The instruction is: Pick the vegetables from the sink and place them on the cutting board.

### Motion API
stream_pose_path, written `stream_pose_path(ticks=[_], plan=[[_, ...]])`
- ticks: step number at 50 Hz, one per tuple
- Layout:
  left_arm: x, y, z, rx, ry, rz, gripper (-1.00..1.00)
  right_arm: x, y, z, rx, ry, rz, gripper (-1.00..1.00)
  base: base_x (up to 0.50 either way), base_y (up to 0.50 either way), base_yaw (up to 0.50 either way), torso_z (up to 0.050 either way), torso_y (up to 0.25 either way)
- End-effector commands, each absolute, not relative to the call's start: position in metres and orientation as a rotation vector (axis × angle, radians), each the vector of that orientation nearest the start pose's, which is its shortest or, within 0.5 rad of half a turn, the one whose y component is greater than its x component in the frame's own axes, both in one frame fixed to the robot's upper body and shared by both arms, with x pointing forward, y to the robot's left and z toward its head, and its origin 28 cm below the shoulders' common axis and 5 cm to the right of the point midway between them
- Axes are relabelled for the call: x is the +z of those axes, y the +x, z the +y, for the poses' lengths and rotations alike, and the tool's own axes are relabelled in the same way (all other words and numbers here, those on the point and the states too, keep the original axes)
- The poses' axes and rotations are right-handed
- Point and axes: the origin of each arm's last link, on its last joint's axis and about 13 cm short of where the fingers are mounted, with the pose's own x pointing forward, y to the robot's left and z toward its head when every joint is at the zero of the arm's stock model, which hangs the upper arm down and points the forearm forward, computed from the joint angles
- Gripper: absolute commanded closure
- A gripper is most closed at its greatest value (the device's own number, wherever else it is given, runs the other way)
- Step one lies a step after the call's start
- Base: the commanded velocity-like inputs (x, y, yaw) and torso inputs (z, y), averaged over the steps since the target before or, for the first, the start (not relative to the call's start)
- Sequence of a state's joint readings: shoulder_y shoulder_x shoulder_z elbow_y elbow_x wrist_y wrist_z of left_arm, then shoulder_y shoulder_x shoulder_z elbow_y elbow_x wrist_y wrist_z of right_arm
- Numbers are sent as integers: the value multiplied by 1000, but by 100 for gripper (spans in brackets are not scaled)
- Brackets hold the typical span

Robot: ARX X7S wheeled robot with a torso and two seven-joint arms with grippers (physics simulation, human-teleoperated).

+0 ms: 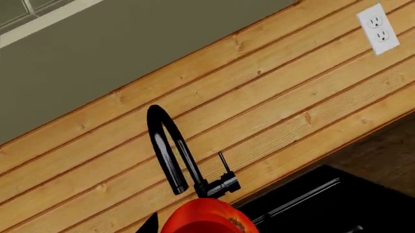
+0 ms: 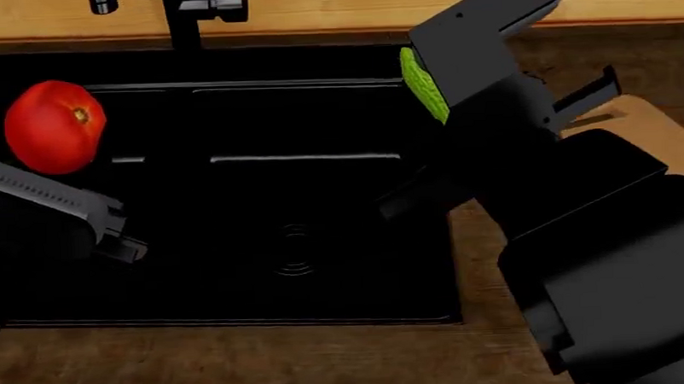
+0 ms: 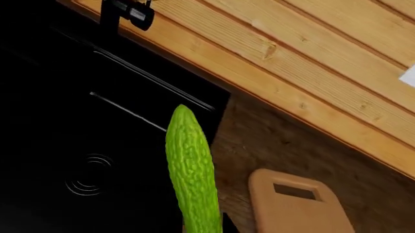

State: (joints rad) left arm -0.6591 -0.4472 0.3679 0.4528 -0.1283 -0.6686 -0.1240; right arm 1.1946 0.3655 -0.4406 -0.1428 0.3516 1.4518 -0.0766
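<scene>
Brown wooden table around black sink, plank wall with outlet behind. Tomato in left jaws, cucumber in right jaws, both above basin; cutting board bare.

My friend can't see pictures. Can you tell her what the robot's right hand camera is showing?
A long, bumpy green cucumber sticks up from the bottom edge of the picture, in front of a black sink. Beside the sink, a tan cutting board with a slot handle lies on a brown counter, with a wooden plank wall behind.
</scene>
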Motion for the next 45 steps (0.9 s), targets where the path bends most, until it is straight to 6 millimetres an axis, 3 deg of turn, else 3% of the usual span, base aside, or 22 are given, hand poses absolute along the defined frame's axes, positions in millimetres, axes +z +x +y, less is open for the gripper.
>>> stream_pose_path(ticks=[1,45], plan=[[206,281,229,-108,433,-338,100,277,323,-124,195,-415,273,100,129,-500,0,0,0],[208,282,222,-123,439,-345,100,274,319,-126,182,-395,255,100,85,-450,0,0,0]])
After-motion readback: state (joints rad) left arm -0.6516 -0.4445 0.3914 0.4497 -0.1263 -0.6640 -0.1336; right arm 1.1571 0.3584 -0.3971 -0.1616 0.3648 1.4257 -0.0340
